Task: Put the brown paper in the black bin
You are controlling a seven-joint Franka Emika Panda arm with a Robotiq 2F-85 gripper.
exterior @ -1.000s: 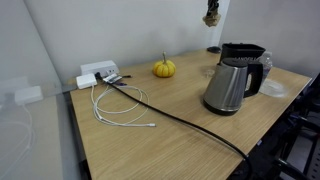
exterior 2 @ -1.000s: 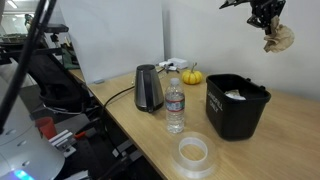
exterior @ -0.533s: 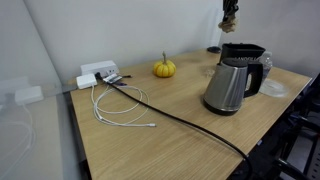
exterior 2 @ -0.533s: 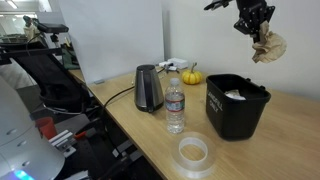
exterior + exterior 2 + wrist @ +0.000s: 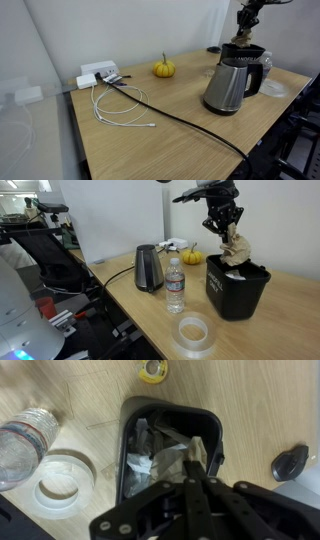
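Note:
My gripper (image 5: 231, 235) is shut on the brown paper (image 5: 238, 251), a crumpled tan wad, and holds it right at the open top of the black bin (image 5: 230, 296). In an exterior view the gripper (image 5: 244, 28) hangs over the bin (image 5: 258, 51) behind the kettle, with the paper (image 5: 243, 39) at its tip. In the wrist view the shut fingers (image 5: 192, 472) pinch the paper (image 5: 196, 450) above the bin's inside, within its rim (image 5: 170, 402). Pale crumpled material lies inside the bin.
A steel kettle (image 5: 226, 87) stands beside the bin, also in an exterior view (image 5: 149, 268). A water bottle (image 5: 175, 284), a tape roll (image 5: 192, 333) and a yellow pumpkin (image 5: 164, 68) are on the wooden table. White cables (image 5: 118, 108) and a black cord cross it.
The gripper has come down and across with the brown paper, from high above the table to the mouth of the black bin. It stays shut on the paper.

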